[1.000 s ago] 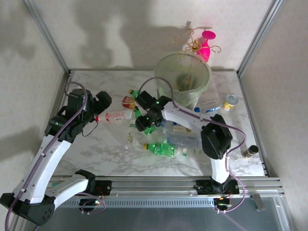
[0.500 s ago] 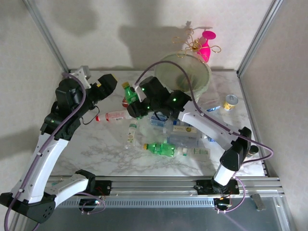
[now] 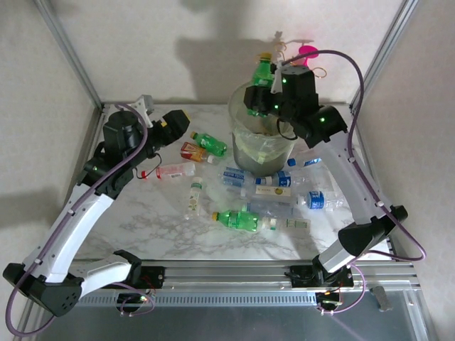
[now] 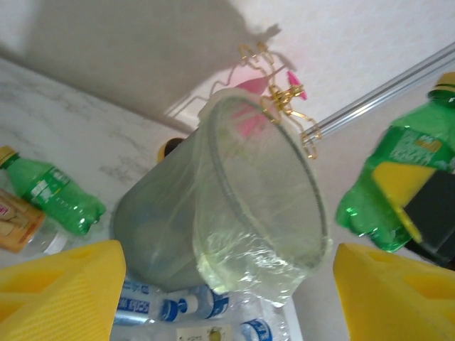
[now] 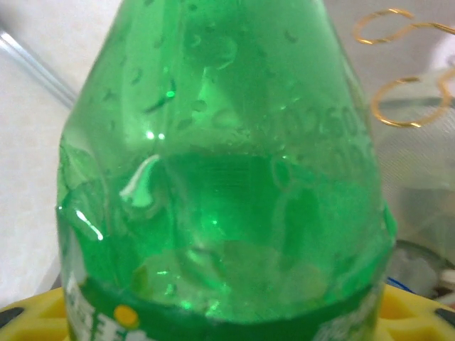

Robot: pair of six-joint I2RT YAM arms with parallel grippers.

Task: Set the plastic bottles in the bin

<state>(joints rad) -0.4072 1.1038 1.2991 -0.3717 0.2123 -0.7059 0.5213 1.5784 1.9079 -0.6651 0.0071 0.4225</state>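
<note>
My right gripper (image 3: 266, 98) is shut on a green plastic bottle (image 3: 262, 73), holding it upright just above the rim of the bin (image 3: 245, 150). In the right wrist view that bottle (image 5: 227, 177) is close up between the yellow fingers (image 5: 28, 312). The translucent bin (image 4: 170, 213) with its yellowish bag stands at the back middle of the table. My left gripper (image 3: 174, 122) hovers open at the back left with nothing between its fingers (image 4: 57, 291). The held green bottle (image 4: 394, 177) also shows in the left wrist view. More plastic bottles lie loose: a green one (image 3: 210, 143), another green one (image 3: 242, 220), several clear blue-labelled ones (image 3: 274, 181).
An orange-brown bottle (image 3: 190, 150) and a clear red-capped bottle (image 3: 169, 170) lie near the left gripper, and a small clear bottle (image 3: 193, 197) lies nearer the front. A pink-and-gold ornament (image 3: 306, 57) stands behind the bin. Metal frame posts (image 3: 71, 53) flank the table.
The right arm has lifted the green bottle from the table's middle up and back to above the bin. The left gripper has swung right along the back, its jaws narrowing somewhat.
</note>
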